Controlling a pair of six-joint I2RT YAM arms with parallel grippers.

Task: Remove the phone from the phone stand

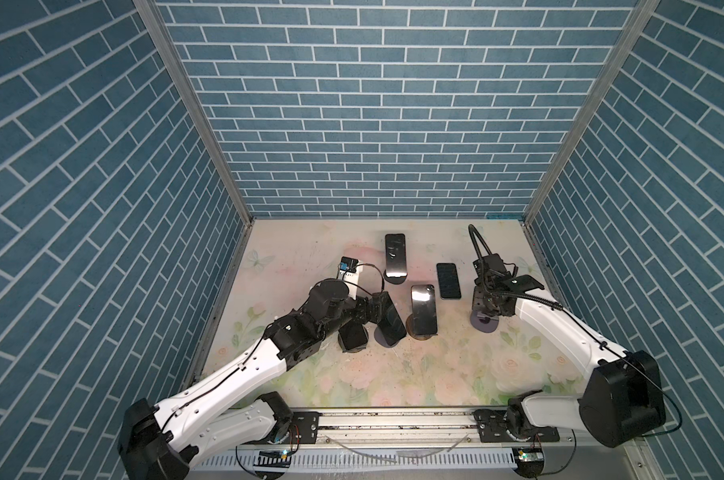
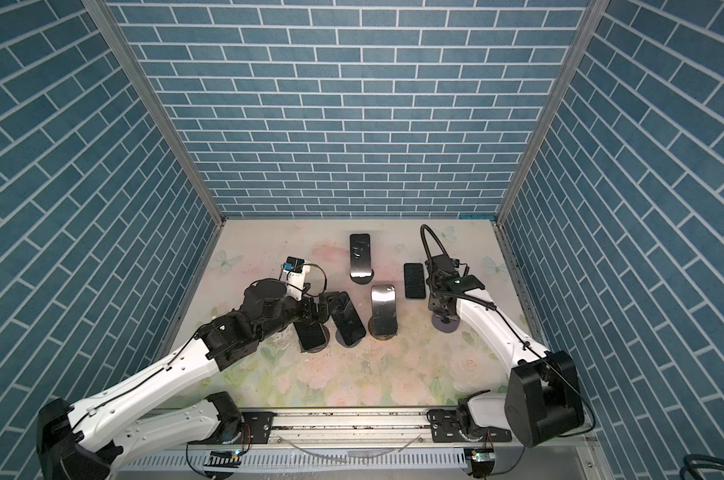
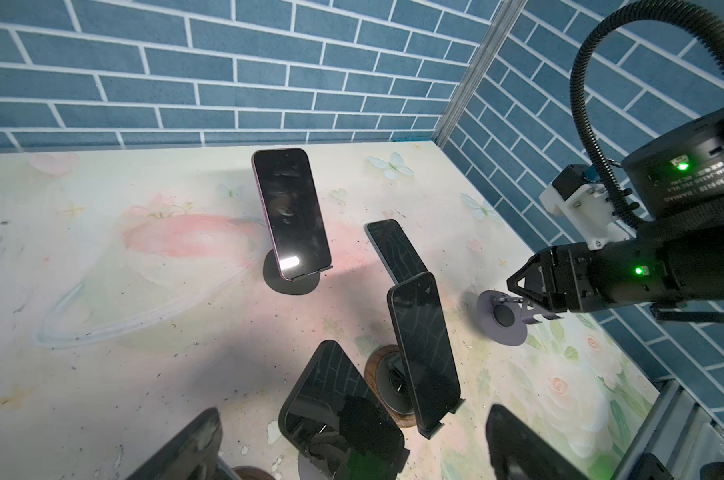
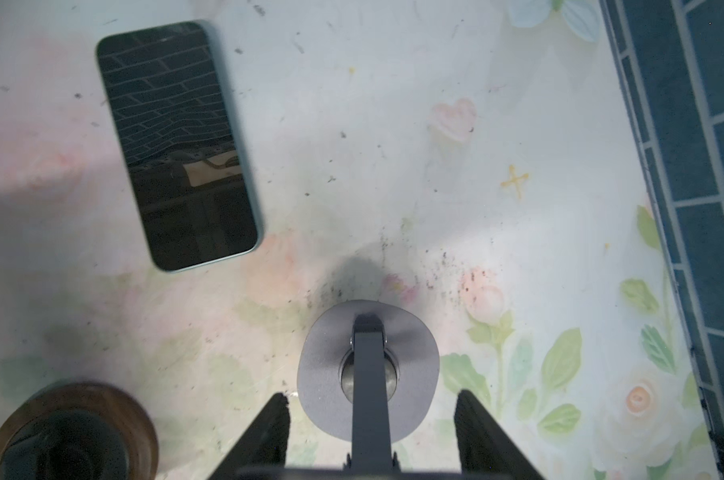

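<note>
Gaping wide at a docked phone (image 1: 390,321), the left jaws hold nothing — the right jaws clamp the grey stand (image 4: 414,353).

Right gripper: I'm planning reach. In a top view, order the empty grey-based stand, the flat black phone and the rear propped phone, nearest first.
1. Empty grey-based stand, beneath the right gripper.
2. Flat black phone, lying toward the middle.
3. Rear propped phone, farthest back.

Left gripper (image 3: 354,415) spread, right gripper (image 4: 373,399) clenched.
</note>
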